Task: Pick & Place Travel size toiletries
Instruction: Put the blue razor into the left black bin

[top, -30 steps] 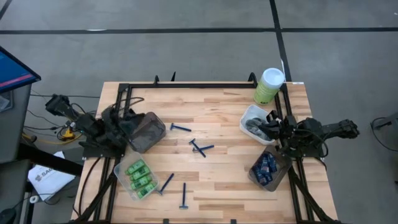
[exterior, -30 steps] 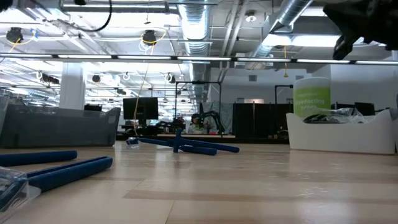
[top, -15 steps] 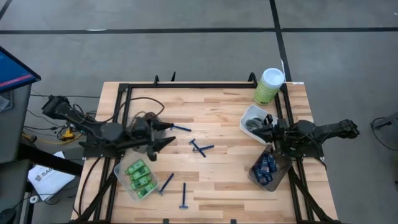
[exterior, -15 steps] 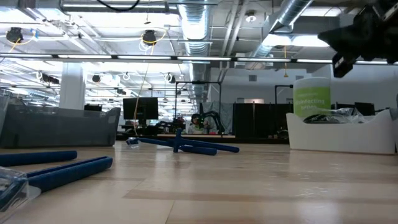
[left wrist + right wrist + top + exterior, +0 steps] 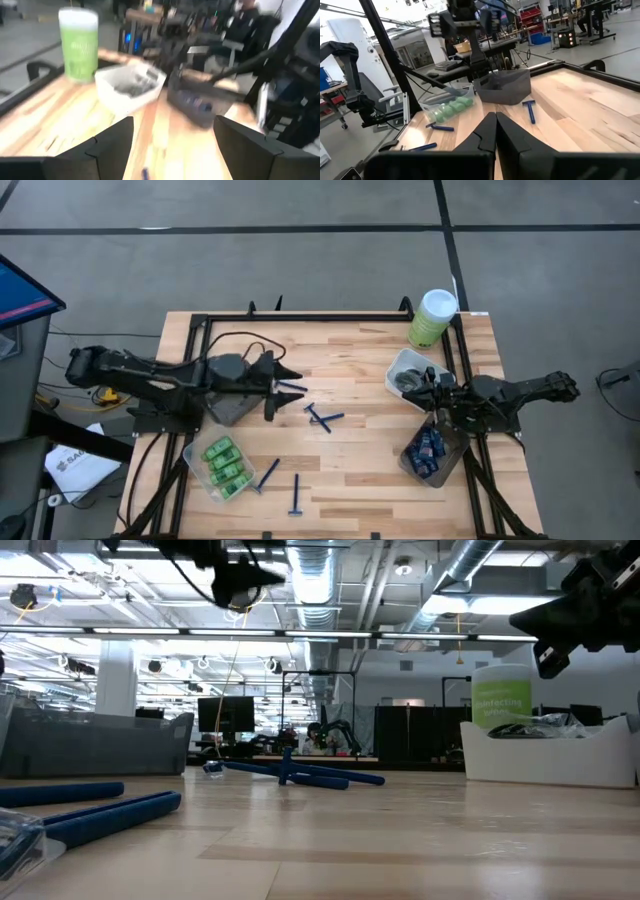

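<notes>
My left gripper (image 5: 283,390) hovers open above the table's middle left, its fingers (image 5: 111,146) wide apart and touching nothing. A blue-handled razor (image 5: 292,386) lies just under it. More razors lie at the middle (image 5: 325,418) and near the front edge (image 5: 296,495). Green mini bottles fill a clear tub (image 5: 222,465). My right gripper (image 5: 425,390) is shut and empty (image 5: 495,131), raised between the white tub (image 5: 408,373) and the tub of dark-blue tubes (image 5: 430,450).
A smoky tub (image 5: 232,398) stands under the left arm. The tall green canister (image 5: 432,318) is at the far right corner. A black frame (image 5: 300,317) borders the table's far edge and sides. Bare wood lies between the razors and the right tubs.
My left gripper has swung from over the smoky tub toward the table's right, and now sits above the razor beside that tub. My right gripper has shifted slightly toward the table's left.
</notes>
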`<state>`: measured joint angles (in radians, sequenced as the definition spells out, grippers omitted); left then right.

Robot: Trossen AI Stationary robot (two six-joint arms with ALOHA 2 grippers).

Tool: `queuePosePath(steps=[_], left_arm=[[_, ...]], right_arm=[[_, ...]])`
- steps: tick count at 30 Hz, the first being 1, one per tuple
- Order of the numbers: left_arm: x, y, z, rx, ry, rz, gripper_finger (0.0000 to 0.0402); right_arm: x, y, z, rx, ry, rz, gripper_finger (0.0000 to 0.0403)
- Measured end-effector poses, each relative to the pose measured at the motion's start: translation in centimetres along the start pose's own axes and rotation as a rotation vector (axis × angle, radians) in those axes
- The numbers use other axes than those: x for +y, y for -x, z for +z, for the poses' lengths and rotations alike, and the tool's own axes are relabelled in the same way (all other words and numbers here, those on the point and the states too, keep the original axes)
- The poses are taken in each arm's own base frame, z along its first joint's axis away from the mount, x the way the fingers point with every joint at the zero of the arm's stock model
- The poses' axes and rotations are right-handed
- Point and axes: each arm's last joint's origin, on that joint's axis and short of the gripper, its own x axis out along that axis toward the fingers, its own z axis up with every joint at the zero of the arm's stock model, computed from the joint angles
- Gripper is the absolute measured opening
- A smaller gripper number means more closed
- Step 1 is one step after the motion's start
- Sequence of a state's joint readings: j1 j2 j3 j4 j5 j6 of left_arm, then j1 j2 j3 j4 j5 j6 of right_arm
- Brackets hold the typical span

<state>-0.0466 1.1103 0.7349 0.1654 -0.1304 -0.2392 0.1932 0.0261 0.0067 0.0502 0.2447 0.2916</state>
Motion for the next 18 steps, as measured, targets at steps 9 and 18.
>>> queuePosePath(steps=[9,18], left_arm=[[3.6,-1.3,-0.8,0.301,-0.162,0.079,0.0271],[7.8,-4.2,-3.2,0.524,-0.238,0.064,0.0271]], right_arm=[[0.0,0.0,0.0,0.0,0.003,0.001,0.0],[0.0,0.0,0.0,0.0,0.003,0.001,0.0]])
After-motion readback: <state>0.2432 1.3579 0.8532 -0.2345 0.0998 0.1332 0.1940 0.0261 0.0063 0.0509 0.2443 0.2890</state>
